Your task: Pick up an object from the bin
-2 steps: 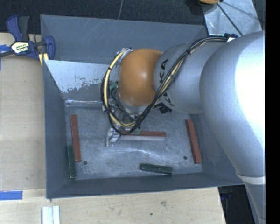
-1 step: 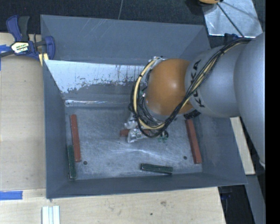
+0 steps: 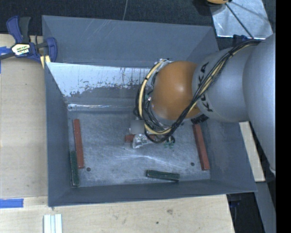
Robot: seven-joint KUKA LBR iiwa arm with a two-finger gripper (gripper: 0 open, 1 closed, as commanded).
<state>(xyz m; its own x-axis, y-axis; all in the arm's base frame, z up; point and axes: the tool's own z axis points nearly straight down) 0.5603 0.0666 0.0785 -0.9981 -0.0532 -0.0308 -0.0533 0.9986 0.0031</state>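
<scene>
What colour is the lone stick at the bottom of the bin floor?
The stick is dark green, in the camera view.

A thick, smooth silver-grey metal arm (image 3: 242,81) bears black block lettering (image 3: 207,93). A glossy orange dome cover (image 3: 172,89) caps its wrist, looped by bundled yellow, black and white cables (image 3: 146,93). Below sits a small silvery metal gripper (image 3: 139,141).

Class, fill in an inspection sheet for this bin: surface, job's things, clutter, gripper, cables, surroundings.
Surface: grey bin, floor scuffed, back wall scratched.
Job's things: small reddish piece mid-floor, next to the gripper; held or not, cannot tell.
Clutter: left red-brown stick, left dark green stick, front dark green stick, right red-brown stick.
Gripper: low over the bin's middle, under the orange cover.
Cables: yellow and black cables loop round the cover.
Surroundings: dark floor behind the bin.
</scene>
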